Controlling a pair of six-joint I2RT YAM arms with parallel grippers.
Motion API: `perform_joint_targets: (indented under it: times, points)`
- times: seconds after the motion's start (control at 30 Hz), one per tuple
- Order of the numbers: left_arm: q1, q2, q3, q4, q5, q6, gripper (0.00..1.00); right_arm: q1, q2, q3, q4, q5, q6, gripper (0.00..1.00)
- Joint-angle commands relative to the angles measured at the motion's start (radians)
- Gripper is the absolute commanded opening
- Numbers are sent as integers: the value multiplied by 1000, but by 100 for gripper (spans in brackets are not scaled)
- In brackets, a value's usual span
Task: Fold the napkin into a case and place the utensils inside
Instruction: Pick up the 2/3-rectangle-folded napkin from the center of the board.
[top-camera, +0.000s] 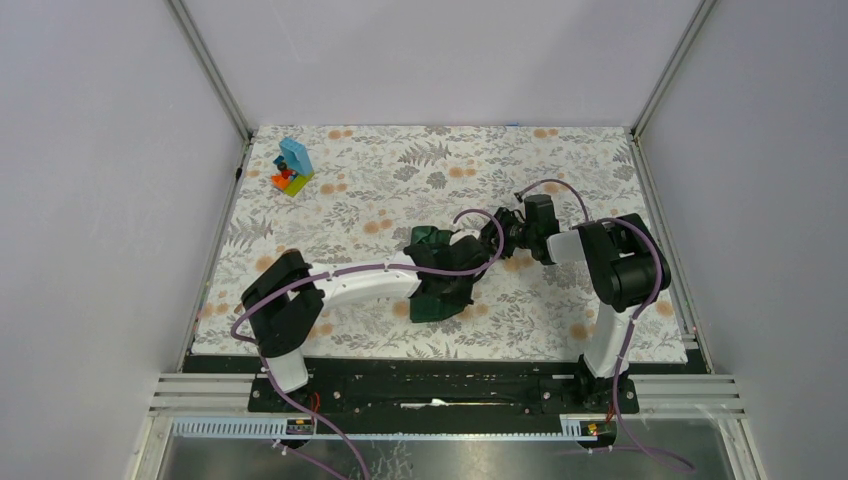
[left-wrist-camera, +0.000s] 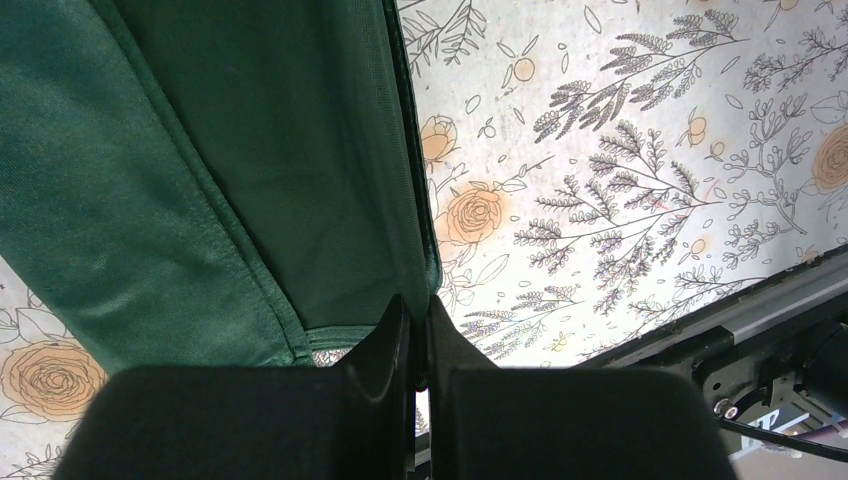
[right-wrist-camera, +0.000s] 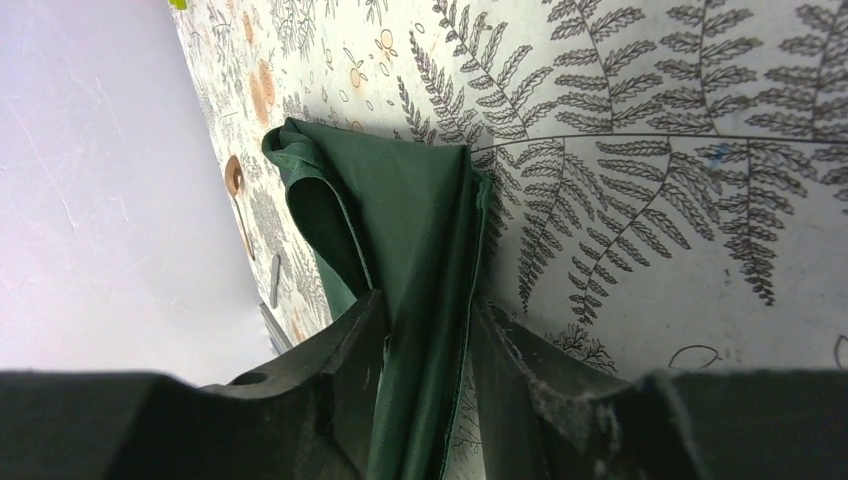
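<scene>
The dark green napkin (top-camera: 432, 300) lies folded in the middle of the floral cover, partly lifted between both arms. My left gripper (left-wrist-camera: 418, 305) is shut on a hemmed edge of the napkin (left-wrist-camera: 200, 150), which hangs away from the jaws above the table. My right gripper (right-wrist-camera: 425, 300) has its jaws part-way apart, one on either side of a folded band of the napkin (right-wrist-camera: 400, 200); the cloth fills most of the gap. Beyond it, two utensils lie on the cover: a brownish spoon (right-wrist-camera: 237, 195) and a darker piece (right-wrist-camera: 274, 280). They are hidden in the top view.
A colourful toy block stack (top-camera: 292, 167) stands at the far left of the floral cover (top-camera: 560, 170). Grey walls close in the left, right and back. The black rail with the arm bases (top-camera: 440, 385) runs along the near edge.
</scene>
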Motion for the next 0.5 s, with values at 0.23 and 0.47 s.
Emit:
perform_joint_targets:
  times: [0.23, 0.47]
  points:
    - [3, -28, -16, 115, 71, 4, 0, -5, -26, 55, -89, 66, -90, 3]
    - [3, 61, 23, 243, 179, -11, 0, -18, -110, 157, -443, 227, -288, 0]
